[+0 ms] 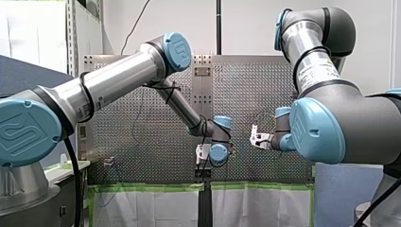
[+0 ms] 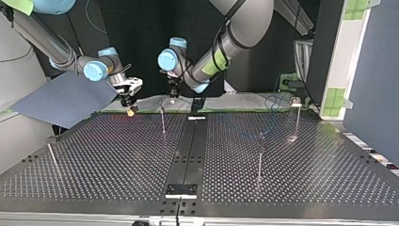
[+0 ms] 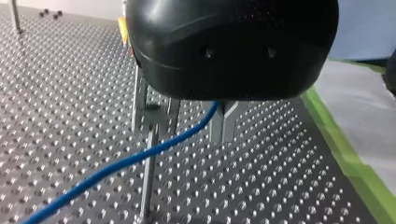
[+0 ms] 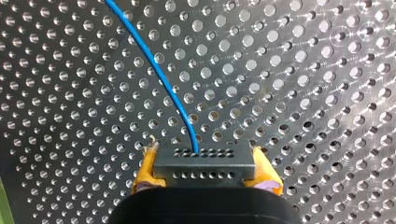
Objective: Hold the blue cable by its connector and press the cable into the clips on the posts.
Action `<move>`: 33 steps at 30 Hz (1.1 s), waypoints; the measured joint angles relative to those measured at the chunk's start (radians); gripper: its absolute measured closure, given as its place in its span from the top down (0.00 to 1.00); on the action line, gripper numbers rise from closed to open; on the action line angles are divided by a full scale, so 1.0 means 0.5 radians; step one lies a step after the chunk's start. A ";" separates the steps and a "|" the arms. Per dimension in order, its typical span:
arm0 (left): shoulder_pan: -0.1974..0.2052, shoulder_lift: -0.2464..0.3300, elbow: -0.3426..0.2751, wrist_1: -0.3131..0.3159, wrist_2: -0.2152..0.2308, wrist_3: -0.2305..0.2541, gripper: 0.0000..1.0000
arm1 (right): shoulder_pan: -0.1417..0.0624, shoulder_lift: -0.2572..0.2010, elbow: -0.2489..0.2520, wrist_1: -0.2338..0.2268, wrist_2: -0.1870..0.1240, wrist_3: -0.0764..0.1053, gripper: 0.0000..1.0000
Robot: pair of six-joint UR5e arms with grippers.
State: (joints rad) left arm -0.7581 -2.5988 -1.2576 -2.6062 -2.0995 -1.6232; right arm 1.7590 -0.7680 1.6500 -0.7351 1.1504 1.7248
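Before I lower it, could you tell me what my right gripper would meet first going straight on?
Most likely the perforated table. My right gripper, shut on the black connector, points at bare plate; only the blue cable runs ahead. The connector would probably touch first, though the gap is unclear.

Front, top views face across the table point(image 2: 117, 155); wrist views close.

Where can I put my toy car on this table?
In the top view the table is bare between the left-edge post and the black middle strip, except for a thin post near the far edge, and between that strip and the tall post. The far edge is crowded: my right end effector, my left end effector, thin post, blue cable.
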 joint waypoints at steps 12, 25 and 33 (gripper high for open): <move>-0.011 0.072 0.000 -0.015 0.007 -0.022 0.01 | -0.002 0.000 -0.001 0.001 -0.002 0.002 0.00; 0.023 0.073 0.000 0.080 0.082 -0.119 0.01 | -0.004 0.001 -0.004 -0.002 -0.003 0.002 0.00; 0.068 0.073 0.000 0.077 0.119 -0.195 0.01 | -0.005 0.001 -0.008 -0.016 -0.003 0.009 0.00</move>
State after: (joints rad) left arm -0.7241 -2.5624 -1.2575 -2.5678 -2.0400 -1.7205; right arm 1.7567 -0.7676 1.6460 -0.7430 1.1491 1.7294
